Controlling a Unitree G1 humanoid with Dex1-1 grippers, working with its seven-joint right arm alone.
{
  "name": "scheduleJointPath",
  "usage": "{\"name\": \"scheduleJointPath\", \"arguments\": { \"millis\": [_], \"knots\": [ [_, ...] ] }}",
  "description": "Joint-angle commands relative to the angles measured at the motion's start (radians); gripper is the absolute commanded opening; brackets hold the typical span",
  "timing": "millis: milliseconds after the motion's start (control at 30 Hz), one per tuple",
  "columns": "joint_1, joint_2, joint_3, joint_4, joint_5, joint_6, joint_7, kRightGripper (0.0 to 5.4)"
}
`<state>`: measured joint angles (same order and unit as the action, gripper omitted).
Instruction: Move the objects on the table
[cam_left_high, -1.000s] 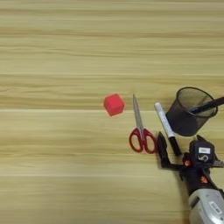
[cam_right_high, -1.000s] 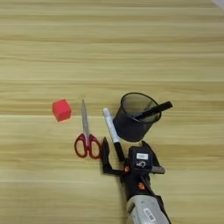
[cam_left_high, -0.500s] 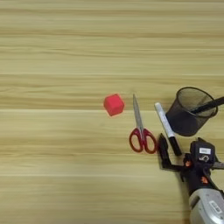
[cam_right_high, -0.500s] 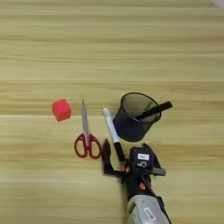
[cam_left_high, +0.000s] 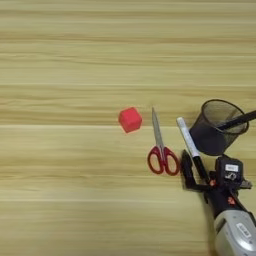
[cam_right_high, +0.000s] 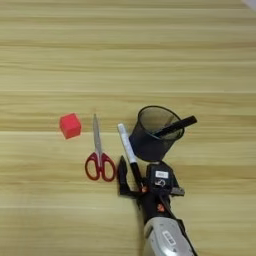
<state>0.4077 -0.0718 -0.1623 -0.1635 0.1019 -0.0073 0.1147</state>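
A small red cube (cam_left_high: 130, 119) lies left of centre on the table (cam_left_high: 65, 190). To its right lie red-handled scissors (cam_left_high: 161, 147), blades pointing away from me. A slim white marker (cam_left_high: 186, 135) lies to the right of them, its black cap end toward me. My right gripper (cam_right_high: 129, 174) comes in from the bottom edge and is open at the marker's cap end. One black finger (cam_right_high: 121, 175) stands left of the cap with a small gap. The other finger is hard to tell from the cap.
A black mesh pen cup (cam_right_high: 155, 132) holding a black pen (cam_right_high: 175, 127) stands just right of the marker and close behind my gripper. The silver forearm (cam_right_high: 162, 240) enters at the bottom edge, right of centre.
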Motion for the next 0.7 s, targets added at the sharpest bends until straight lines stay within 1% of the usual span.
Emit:
{"name": "scheduleJointPath", "arguments": {
  "millis": [33, 167, 400, 467, 567, 633, 667, 700],
  "knots": [
    [-0.005, -0.011, 0.008, 0.001, -0.004, 0.031, 0.002, 4.27],
    [0.000, -0.018, 0.026, 0.002, -0.014, 0.046, 0.011, 3.82],
    [0.005, -0.026, 0.047, 0.002, -0.013, 0.063, 0.020, 2.98],
    [0.008, -0.030, 0.055, 0.000, -0.013, 0.068, 0.025, 2.84],
    [0.012, -0.032, 0.067, -0.001, -0.017, 0.069, 0.030, 2.46],
    [0.013, -0.034, 0.069, -0.002, -0.016, 0.071, 0.030, 2.33],
    [0.013, -0.035, 0.070, -0.003, -0.015, 0.072, 0.030, 2.14],
    [0.014, -0.036, 0.072, -0.004, -0.014, 0.074, 0.030, 2.12]
  ]
}}
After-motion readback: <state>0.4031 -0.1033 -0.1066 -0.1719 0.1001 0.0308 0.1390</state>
